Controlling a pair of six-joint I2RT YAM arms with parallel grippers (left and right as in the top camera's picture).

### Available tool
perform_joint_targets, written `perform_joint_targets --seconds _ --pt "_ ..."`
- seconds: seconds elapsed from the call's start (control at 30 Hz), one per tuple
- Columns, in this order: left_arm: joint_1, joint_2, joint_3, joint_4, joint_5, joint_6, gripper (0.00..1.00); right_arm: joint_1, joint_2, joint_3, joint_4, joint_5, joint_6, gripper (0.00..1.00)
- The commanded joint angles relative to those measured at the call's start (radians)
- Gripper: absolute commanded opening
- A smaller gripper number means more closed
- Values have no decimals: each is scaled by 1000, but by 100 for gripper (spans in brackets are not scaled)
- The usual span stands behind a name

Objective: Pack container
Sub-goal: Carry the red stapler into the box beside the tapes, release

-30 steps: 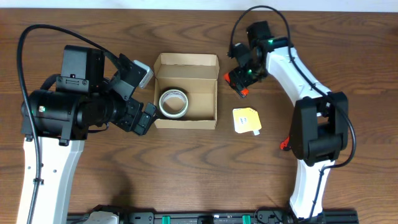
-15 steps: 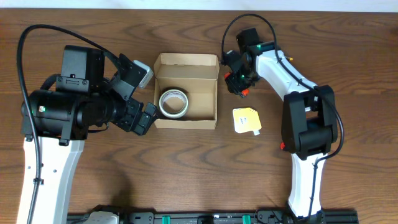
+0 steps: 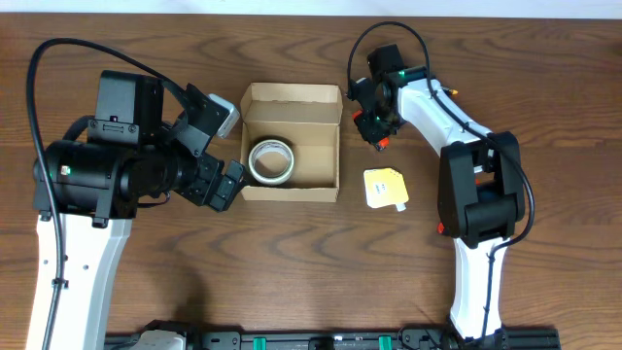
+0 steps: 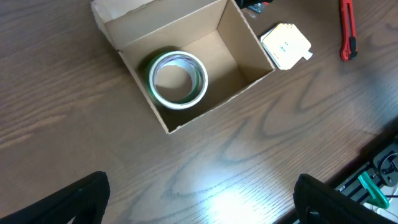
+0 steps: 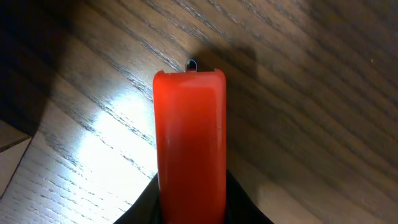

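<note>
The left arm (image 3: 97,170) is reaching in from the left, its thick forearm lying level above the table (image 3: 292,262) and pointing right. The left gripper (image 4: 202,190) is gaping wide and holding nothing, with its fingers (image 4: 84,199) showing at the bottom corners of the wrist view. The box (image 3: 291,95) is sitting just right of that gripper, apart from it, near the table's middle. Its opening is facing up and its flap is standing open at the far edge, so its long axis is running away from the robot. A tape roll (image 3: 270,160) is lying flat inside, against the left wall. The right arm (image 3: 476,194) is rising from the near edge and curling back toward the box's far right corner. The right gripper (image 5: 189,205) is clamping a red object (image 5: 189,130), tip pointing down at the wood; contact cannot be told. The box is lying just left of this gripper, not touching. A card (image 3: 385,188) is lying right of the box.
</note>
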Motion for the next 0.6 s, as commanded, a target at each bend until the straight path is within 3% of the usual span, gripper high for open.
perform_joint_targets --seconds 0.0,0.17,0.4,0.57 --pt "2 -1 14 -3 -4 6 95 6 -8 50 -44 21 56 4" --pt "2 -1 14 -3 -4 6 95 9 -98 173 -137 21 121 3" --pt "2 -1 14 -3 -4 6 95 35 -262 263 -235 22 415 3" --pt "2 -1 14 -3 -4 6 95 125 -331 263 -283 22 537 3"
